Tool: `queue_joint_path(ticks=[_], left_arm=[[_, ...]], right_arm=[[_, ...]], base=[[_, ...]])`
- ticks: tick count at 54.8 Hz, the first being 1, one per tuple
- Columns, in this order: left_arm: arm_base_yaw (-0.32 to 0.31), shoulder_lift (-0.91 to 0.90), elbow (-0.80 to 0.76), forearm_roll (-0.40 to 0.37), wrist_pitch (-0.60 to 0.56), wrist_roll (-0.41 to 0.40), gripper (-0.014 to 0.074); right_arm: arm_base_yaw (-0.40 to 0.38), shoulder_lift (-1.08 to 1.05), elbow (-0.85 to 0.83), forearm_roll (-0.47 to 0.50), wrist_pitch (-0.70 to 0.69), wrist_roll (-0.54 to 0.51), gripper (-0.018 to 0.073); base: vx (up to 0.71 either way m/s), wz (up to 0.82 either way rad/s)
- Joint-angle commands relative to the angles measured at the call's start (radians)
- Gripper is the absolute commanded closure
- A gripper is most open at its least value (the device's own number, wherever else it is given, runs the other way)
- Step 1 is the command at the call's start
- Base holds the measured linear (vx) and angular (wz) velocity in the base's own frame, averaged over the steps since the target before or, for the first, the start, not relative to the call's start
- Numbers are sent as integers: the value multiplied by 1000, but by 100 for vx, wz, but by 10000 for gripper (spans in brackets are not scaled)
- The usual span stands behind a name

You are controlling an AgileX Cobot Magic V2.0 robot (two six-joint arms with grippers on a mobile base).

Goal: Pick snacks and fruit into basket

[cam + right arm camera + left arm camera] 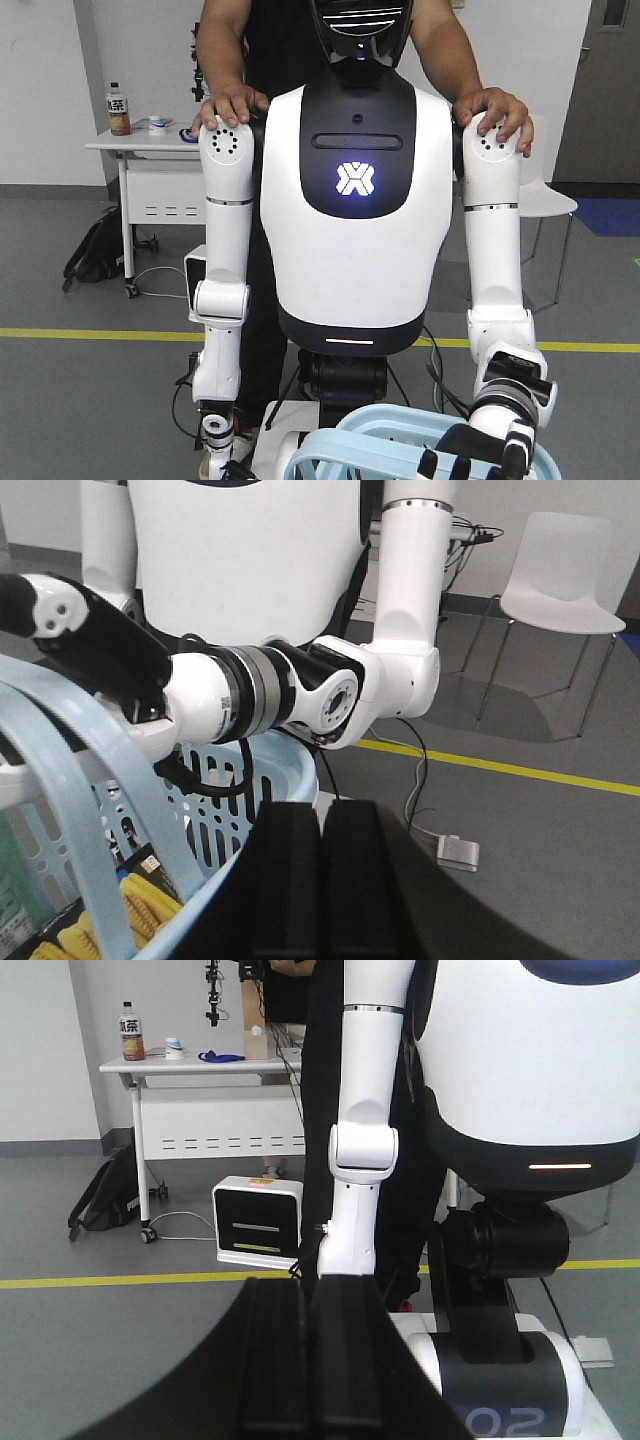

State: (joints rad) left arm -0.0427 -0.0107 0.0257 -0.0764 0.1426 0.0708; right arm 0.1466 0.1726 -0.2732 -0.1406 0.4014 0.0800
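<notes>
Presently, item by item.

- Basket (pixel 385 422): light blue plastic with slotted sides, low and centre in the front view and not visibly resting on anything. It is off to the left in the right wrist view, with its handle arching over the mouth.
- Contents: a box with a yellow biscuit-stick picture (pixel 110 915) lies at the bottom. A greenish pack (pixel 18 855) beside it is too cropped to identify. No fruit can be made out.
- Humanoid's hand (pixel 100 640): black, at the basket's handle and apparently carrying it. A black cable (pixel 215 780) loops from its wrist down across the lattice wall.
- Right hand (pixel 322 880): fingers pressed together with nothing between them, just beside the basket's rim.
- Left hand (pixel 310 1370): also pressed together and empty. It faces the humanoid robot (pixel 355 200), and the basket is out of its view.
- Person (pixel 230 40): stands behind the humanoid, with a palm on each of its shoulders.

Hazards, as judged:
1. The basket probably hangs from a grip rather than sitting on a desk, so a nudge could swing or tip it.
2. The handle, wrist and cable crowd the opening, so a descending hand could snag or strike them.
3. Both hands must spread before taking anything.
4. No loose snack or fruit is in sight, so any reach would start blind.
5. A person stands close to moving arms.
</notes>
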Motion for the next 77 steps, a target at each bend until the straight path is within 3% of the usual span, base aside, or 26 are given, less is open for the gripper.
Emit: queue_joint_path(ticks=[1, 14, 23, 32, 77], left_arm=[[-1, -15, -18, -8, -77, -8, 601], [-1, -15, -18, -8, -77, -8, 601], [-1, -15, -18, -8, -77, -8, 601], [-1, -15, -18, -8, -76, -8, 601], [-1, -15, -18, -8, -76, -8, 601]], right_arm=[[-92, -26, 44, 111, -169, -97, 566], [-256, -163, 221, 141, -259, -118, 566], [-254, -193, 325, 141, -354, -106, 566], [-254, -193, 324, 103, -352, -124, 566], [-254, -193, 324, 115, -352, -123, 566]], base=[[0, 0], [0, 0], [0, 0], [0, 0], [0, 0]])
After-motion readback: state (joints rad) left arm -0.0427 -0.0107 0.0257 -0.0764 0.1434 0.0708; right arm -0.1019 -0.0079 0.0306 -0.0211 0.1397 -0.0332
